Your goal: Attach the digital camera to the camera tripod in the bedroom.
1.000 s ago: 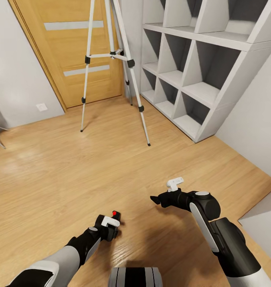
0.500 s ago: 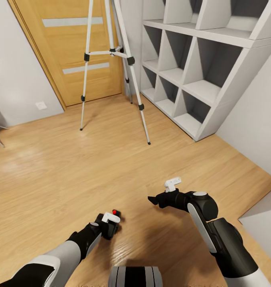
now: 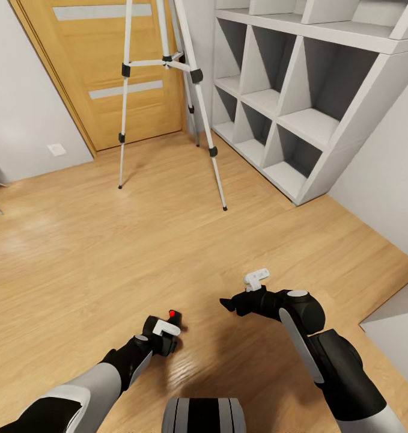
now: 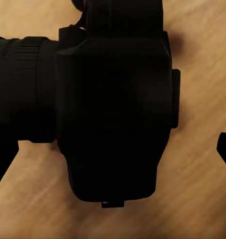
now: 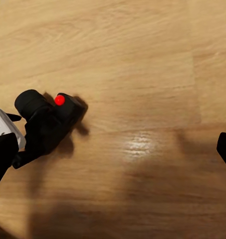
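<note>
Room: bedroom, light wood plank floor (image 3: 107,252), grey walls.
Door: oak door (image 3: 101,66) with pale stripes, far wall, behind the tripod.
Shelves: white cube shelves (image 3: 300,90) along the right side, running toward the corner by the door.
Camera tripod: camera tripod (image 3: 167,66) standing on the floor between door and shelves; three silver legs spread, black joints, feet on the planks; head cut off by the top of the head view. Well apart from both arms.
Right arm: right arm (image 3: 324,355) reaching forward low over the floor.
Left arm: left arm (image 3: 101,379) low at lower left of head view.
Digital camera: digital camera (image 3: 167,334) at the left arm's tip, resting on the floor; red button (image 3: 172,313) facing up. Dark body with lens barrel close up in left wrist view (image 4: 113,114); seen from the right wrist too (image 5: 45,124), casting a shadow on the planks.
Left gripper: left gripper (image 3: 163,337) open around the camera body.
Right gripper: right gripper (image 3: 231,302) bare, fingers parted; both tips at opposite edges of the right wrist view, wide apart. Near the camera, not touching.
</note>
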Robot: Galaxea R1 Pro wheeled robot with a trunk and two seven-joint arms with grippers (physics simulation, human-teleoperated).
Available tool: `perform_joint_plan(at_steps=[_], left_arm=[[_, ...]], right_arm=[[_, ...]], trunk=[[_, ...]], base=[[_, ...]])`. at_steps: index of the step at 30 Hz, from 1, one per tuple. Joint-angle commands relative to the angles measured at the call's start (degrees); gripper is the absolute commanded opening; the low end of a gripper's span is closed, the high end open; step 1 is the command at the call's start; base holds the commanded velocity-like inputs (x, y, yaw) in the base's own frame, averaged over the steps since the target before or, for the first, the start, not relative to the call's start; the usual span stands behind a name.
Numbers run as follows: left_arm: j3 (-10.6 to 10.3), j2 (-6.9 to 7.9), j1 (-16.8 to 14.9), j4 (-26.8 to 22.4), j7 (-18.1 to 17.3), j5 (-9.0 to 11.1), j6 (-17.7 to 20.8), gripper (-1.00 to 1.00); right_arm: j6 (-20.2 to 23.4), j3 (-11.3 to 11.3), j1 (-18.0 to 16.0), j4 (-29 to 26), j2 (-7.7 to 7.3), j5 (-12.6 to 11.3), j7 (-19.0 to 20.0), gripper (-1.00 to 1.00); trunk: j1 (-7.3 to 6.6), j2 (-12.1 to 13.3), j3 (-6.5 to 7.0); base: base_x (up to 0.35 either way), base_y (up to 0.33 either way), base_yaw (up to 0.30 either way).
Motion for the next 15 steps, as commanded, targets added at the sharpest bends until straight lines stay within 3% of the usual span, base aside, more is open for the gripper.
perform_joint_plan(at_steps=[1,5,15], left_arm=[[-0.25,0.04,0.03,-0.15,-0.15,-0.31,0.32,1.00],[-0.25,0.07,0.08,-0.15,-0.16,-0.33,0.26,1.00],[-0.25,0.10,0.11,-0.15,-0.10,-0.36,0.20,1.00]], right_arm=[[0.22,0.06,-0.04,-0.04,-0.03,-0.12,-0.01,1.00],[0.22,0.10,-0.04,-0.04,-0.05,-0.12,-0.01,1.00],[0.22,0.13,-0.04,-0.04,-0.08,-0.12,-0.01,1.00]], trunk=[[-0.01,-0.01,-0.04],[-0.01,-0.01,-0.04],[0.20,-0.12,-1.81]], base=[[0.000,0.000,0.000],[0.000,0.000,0.000],[0.000,0.000,0.000]])
